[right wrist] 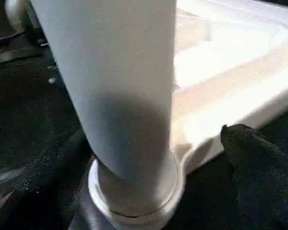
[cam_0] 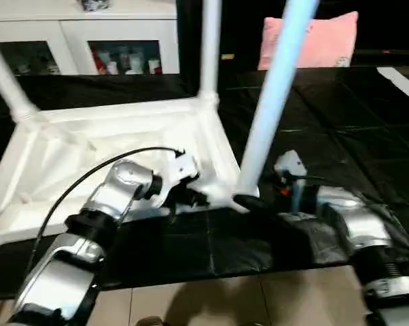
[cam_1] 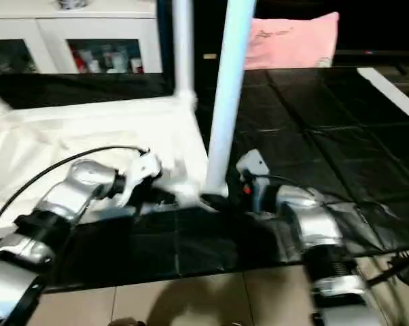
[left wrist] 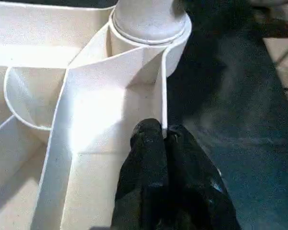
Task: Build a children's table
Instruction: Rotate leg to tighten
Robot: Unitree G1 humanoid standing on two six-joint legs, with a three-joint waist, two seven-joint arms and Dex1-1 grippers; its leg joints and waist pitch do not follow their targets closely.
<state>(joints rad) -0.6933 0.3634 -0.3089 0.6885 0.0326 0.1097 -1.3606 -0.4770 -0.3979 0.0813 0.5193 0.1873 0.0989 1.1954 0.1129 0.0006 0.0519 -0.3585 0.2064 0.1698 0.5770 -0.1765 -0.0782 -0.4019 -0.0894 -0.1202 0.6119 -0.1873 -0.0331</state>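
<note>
Table [cam_0: 116, 136] smooth white plastic; floor sheet [cam_0: 340, 122] glossy black, wrinkled; pillow [cam_0: 313, 42] soft pink cloth.

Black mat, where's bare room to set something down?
The black mat is bare between the near leg and the pink pillow, and along its front edge by the tiled floor. It is crowded at the tabletop corner, around both grippers.

The upturned white plastic table top [cam_0: 116, 146] fills the black mat's [cam_0: 340, 122] left half, its tall white tube legs [cam_0: 276, 95] standing as posts. Right of the near leg the mat lies open back to the pink pillow [cam_0: 313, 41]
</note>
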